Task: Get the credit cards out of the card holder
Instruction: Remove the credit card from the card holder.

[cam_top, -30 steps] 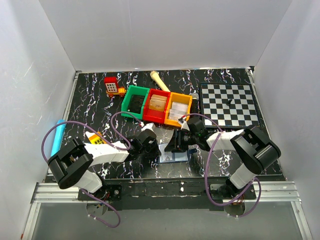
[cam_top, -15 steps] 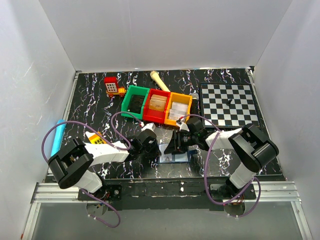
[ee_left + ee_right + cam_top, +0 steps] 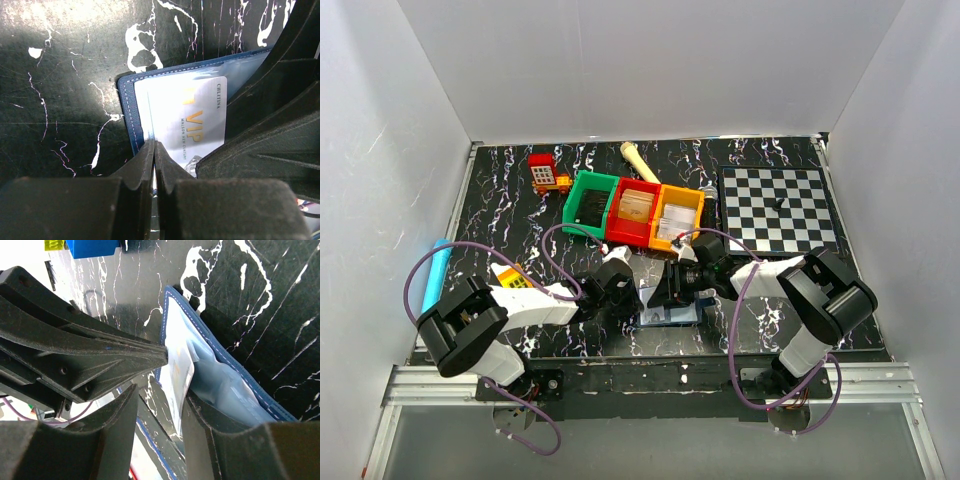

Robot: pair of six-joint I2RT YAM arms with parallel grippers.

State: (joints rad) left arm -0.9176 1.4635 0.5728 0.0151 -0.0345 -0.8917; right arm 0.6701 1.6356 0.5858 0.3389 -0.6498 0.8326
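Squeezing a silver VIP credit card (image 3: 195, 125), the left gripper (image 3: 154, 147) is leaning over the navy-blue folding card holder (image 3: 126, 100); the right gripper (image 3: 161, 395) is gaping

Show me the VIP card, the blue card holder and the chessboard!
VIP card (image 3: 195, 125): left wrist view, on its gold letters.
Card holder (image 3: 125, 115): left wrist view, on its navy stitched edge.
Chessboard (image 3: 760, 215): top external view, on its checkered squares.

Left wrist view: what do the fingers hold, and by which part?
The left gripper pinches a thin card by its edge between shut fingers, over the open card holder.
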